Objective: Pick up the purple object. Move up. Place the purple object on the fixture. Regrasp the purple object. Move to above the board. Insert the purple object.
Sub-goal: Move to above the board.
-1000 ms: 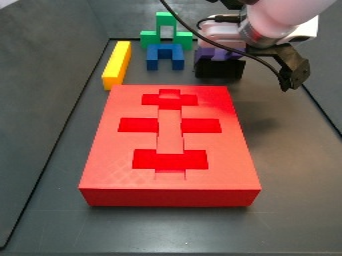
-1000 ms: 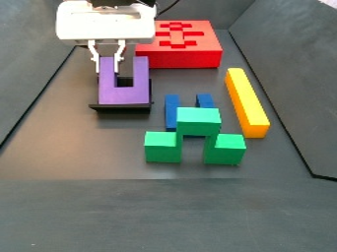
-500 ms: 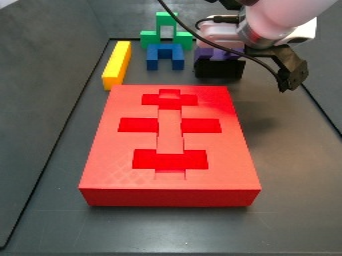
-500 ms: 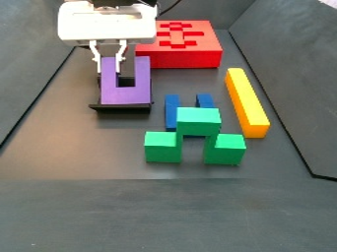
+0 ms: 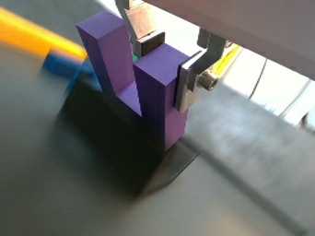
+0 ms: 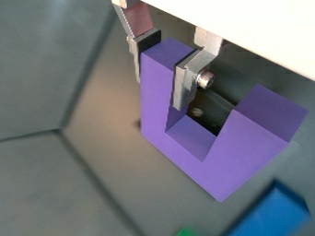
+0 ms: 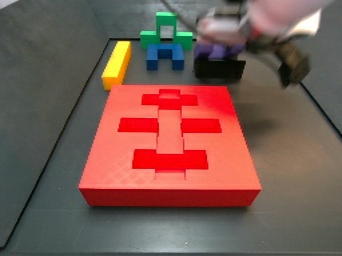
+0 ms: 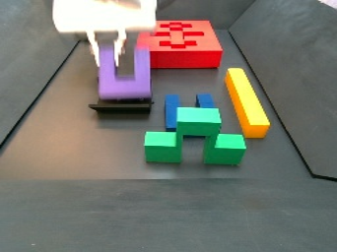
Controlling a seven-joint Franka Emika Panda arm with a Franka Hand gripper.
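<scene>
1. Purple block [image 5: 138,83] in a wrist view: it is being lifted with its prongs up off the dark fixture [image 5: 117,152], and the claw [image 5: 170,57] has one prong between its silver plates, seemingly clenched on it. It looks stiff and matte, likely light and not slippery.
2. In a wrist view the purple block [image 6: 209,134] shows its U shape; the claw [image 6: 165,61] straddles one prong near its top (the flat prong sides seem the best place to hold).
3. In a side view, blurred, the claw [image 7: 225,38] sits over the fixture [image 7: 219,68] beyond the red board [image 7: 170,145]; a yellow bar [image 7: 118,63] lies just beside the board's far corner.
4. In a side view the purple block [image 8: 122,74] is being lifted off the fixture [image 8: 121,104]. Green [image 8: 195,136] and blue [image 8: 184,105] blocks lie near, not in the way to the board [image 8: 182,43].
</scene>
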